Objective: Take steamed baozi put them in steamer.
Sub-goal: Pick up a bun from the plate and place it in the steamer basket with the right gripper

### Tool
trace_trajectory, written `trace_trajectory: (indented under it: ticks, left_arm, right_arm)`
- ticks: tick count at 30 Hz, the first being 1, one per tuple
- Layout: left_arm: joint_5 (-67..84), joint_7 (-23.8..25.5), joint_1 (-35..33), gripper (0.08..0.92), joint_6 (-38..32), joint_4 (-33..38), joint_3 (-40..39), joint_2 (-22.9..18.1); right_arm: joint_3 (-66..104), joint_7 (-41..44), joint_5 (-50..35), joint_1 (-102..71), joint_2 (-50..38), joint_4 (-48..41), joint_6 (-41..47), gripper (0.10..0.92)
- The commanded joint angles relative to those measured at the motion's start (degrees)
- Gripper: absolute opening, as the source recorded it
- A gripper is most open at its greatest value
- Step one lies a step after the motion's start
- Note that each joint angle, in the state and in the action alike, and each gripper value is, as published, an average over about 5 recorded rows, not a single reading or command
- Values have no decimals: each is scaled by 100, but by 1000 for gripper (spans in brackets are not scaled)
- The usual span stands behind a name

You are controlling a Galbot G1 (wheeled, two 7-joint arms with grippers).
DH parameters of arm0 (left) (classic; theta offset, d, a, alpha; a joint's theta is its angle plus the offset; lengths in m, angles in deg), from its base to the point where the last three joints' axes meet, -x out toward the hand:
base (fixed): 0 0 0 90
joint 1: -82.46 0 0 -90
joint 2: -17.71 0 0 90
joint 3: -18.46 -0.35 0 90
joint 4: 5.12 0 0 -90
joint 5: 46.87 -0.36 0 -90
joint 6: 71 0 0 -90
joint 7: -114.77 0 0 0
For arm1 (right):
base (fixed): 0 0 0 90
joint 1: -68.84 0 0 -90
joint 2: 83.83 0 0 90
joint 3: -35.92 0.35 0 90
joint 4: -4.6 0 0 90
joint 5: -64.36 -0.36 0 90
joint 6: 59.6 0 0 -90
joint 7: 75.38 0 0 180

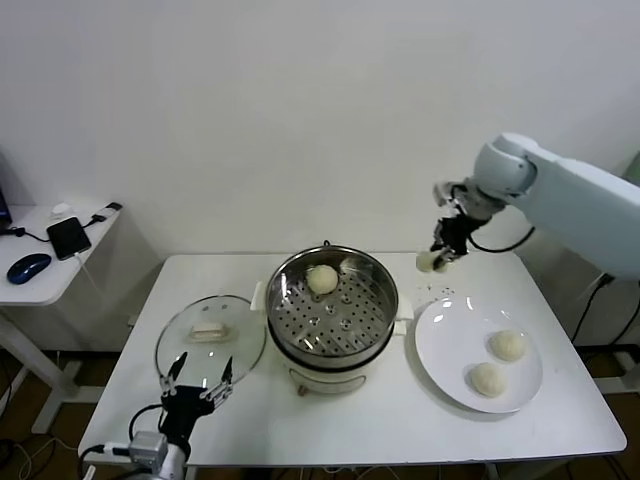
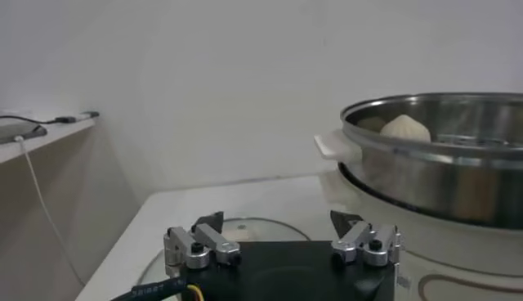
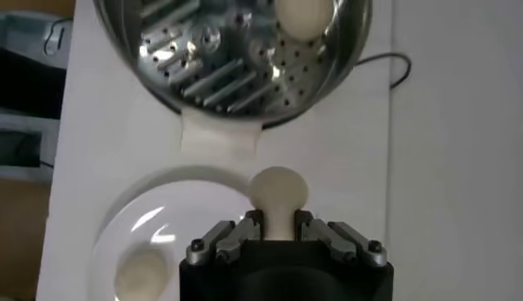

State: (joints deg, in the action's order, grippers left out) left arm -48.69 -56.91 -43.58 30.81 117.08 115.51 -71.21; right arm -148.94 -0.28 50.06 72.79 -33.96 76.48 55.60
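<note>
The steamer (image 1: 385, 318) stands mid-table, a shiny steel pot on a cream base, with one baozi (image 1: 321, 279) on its perforated tray; this baozi (image 2: 405, 128) also shows in the left wrist view. Up in the air between the steamer and the plate, my right gripper (image 1: 436, 258) is shut on a squeezed baozi (image 3: 278, 193). Two more baozi (image 1: 508, 345) (image 1: 487, 379) lie on the white plate (image 1: 445, 335). My left gripper (image 1: 197, 378) stays open near the table's front left, over the edge of the glass lid (image 1: 180, 335).
The glass lid with its cream handle lies flat left of the steamer. A side table (image 1: 40, 285) at far left holds a phone and a mouse. A black cable (image 3: 391, 64) lies on the table behind the steamer.
</note>
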Motion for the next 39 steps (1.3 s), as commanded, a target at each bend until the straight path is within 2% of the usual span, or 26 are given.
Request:
trace_trajectory:
  ticks: [1, 9, 20, 34, 39]
  left_arm:
    - [6, -6, -6, 823, 29, 106, -3, 14]
    - [91, -2, 5, 823, 77, 209, -8, 16]
    - [260, 12, 23, 823, 109, 268, 31, 37]
    - [364, 2, 71, 823, 134, 249, 78, 14]
    - [351, 2, 47, 823, 134, 281, 52, -4]
  right_arm:
    - [-955, -150, -1366, 967, 1453, -153, 618, 314]
    - [-1009, -628, -1858, 493, 2561, -431, 1300, 329]
    - [-878, -974, -1454, -458, 3460, -1276, 1666, 356]
    - [-743, -1107, -991, -954, 3554, -1351, 1826, 360]
    - [-693, -1121, -922, -990, 3555, -1341, 1814, 393]
